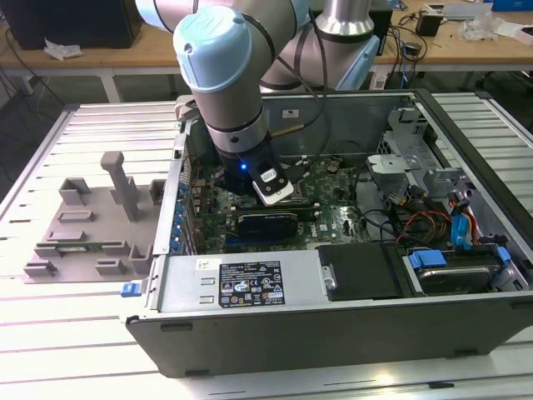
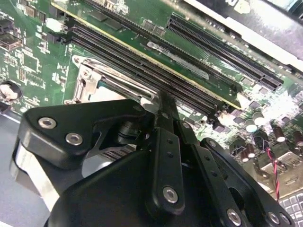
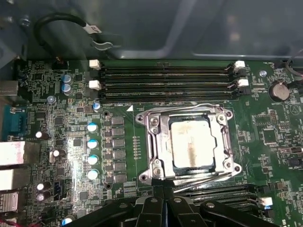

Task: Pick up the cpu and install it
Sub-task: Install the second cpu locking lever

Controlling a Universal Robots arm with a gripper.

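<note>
I am in a lab: an open computer case (image 1: 350,275) on a metal table (image 1: 50,350), desks (image 1: 100,57) with cables (image 1: 408,33) behind.

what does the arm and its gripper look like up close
The arm has silver-grey tubular links with pale blue joint caps, and a small blue light near the wrist. The gripper is matte black, built from flat linkage bars pinned with silver screws and rivets.

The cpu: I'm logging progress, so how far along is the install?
The cpu already lies inside the metal socket frame on the motherboard. The gripper sits at the socket's edge, holding nothing I can see. Whether the frame is latched is unclear.
</note>
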